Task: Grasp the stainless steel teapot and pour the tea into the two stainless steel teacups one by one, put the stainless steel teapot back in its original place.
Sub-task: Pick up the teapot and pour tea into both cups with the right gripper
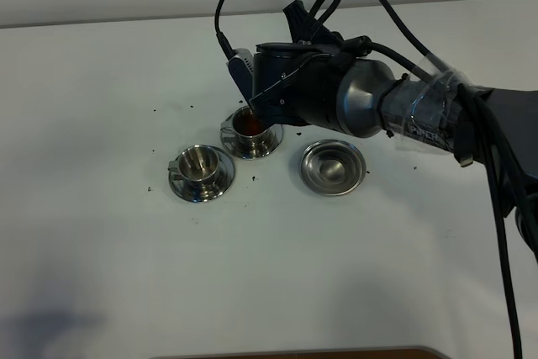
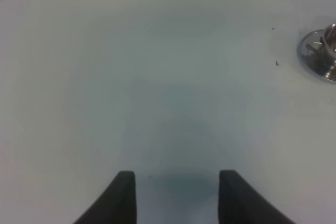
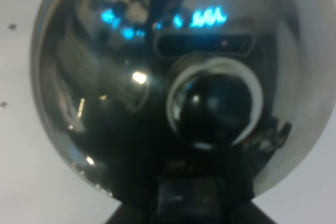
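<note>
Stainless steel teapot (image 3: pixel 100 77): raised off the worktop (image 1: pixel 101 275) and carried by the right arm, near the rear teacup. Its polished, rounded body fills the right wrist view, with the dark lid knob (image 3: pixel 215 106) near the centre. In the exterior high view the arm masks most of it.

Left claw (image 2: pixel 177 195): open, fingers well apart, nothing between them. Only bare worktop lies beneath it.

Dark specks (image 1: pixel 154 110): scattered on the worktop around the teacups.

Left teacup (image 1: pixel 200 164): upright on its saucer (image 1: pixel 206 193), side handle toward the left of the exterior high view. The interior shows bright steel.

Rear teacup (image 1: pixel 250 128): upright on its own saucer (image 1: pixel 252 150), just beside and behind the left teacup. Whether the two saucers touch cannot be determined. The cup contains dark reddish-brown tea (image 1: pixel 249 124).

Round steel dish (image 1: pixel 333 167): bare, to the right of both teacups, near the rear teacup's saucer but apart from it.

Right claw (image 3: pixel 186 200): closed on the stainless steel teapot. The contact point is hidden behind the dark claw housing.
</note>
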Tool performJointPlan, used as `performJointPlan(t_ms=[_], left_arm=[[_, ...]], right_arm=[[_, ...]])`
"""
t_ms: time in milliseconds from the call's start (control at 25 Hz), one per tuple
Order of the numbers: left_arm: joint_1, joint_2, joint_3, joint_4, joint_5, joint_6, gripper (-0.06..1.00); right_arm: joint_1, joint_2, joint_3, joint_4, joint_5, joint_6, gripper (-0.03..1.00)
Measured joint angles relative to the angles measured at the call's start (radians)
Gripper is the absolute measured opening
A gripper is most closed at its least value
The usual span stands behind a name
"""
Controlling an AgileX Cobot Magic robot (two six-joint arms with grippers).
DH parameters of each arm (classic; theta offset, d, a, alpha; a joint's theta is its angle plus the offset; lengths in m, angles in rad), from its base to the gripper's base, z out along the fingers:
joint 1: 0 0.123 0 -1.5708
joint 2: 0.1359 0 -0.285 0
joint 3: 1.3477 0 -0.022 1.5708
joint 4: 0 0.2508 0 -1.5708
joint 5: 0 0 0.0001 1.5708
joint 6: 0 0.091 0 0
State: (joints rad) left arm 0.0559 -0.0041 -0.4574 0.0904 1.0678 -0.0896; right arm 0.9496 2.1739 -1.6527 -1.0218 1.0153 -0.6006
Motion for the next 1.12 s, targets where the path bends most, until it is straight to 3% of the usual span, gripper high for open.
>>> performJointPlan(t_ms=[600,1120], left_arm=[[0.000,0.000,0.000,0.000,0.000,-0.001,0.43],[0.000,0.000,0.000,0.000,0.000,-0.001,0.43]], right_arm=[[0.000,-0.001,0.000,0.140,0.055,0.175,0.19],[0.000,-0.081,0.000,0.409,0.100,0.357,0.19]])
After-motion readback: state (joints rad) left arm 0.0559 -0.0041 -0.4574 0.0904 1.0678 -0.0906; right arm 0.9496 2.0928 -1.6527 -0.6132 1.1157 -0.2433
